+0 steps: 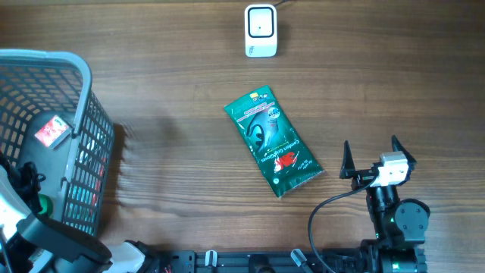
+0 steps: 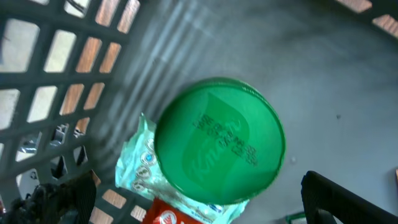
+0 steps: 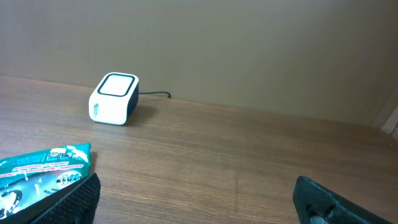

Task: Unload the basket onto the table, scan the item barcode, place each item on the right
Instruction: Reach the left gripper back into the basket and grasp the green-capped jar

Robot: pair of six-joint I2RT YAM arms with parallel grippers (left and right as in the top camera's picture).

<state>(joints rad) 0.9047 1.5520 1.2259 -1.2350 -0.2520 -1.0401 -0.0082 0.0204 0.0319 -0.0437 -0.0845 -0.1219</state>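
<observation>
overhead, item: green packet (image 1: 273, 142) lies flat and slanted at the middle of the table (image 1: 167, 91), below the white scanner (image 1: 261, 30) at top centre and apart from it.
overhead, right tool: right tool (image 1: 370, 145) at lower right, fingers spread wide, nothing in it, near the packet's lower end but not touching.
overhead, basket: grey basket (image 1: 85, 83) at the left edge; the left arm reaches into it.
left wrist: left tool (image 2: 194, 186) gaping wide and empty above a green lid (image 2: 219, 140) that rests on a pale wrapper (image 2: 132, 167).
right wrist: scanner upper left, packet corner lower left.
step: nothing lifted; a pick-up looks to be in hand.
next: close on one item, then turn its barcode to the scanner window; where the packet's barcode sits i cannot tell.
</observation>
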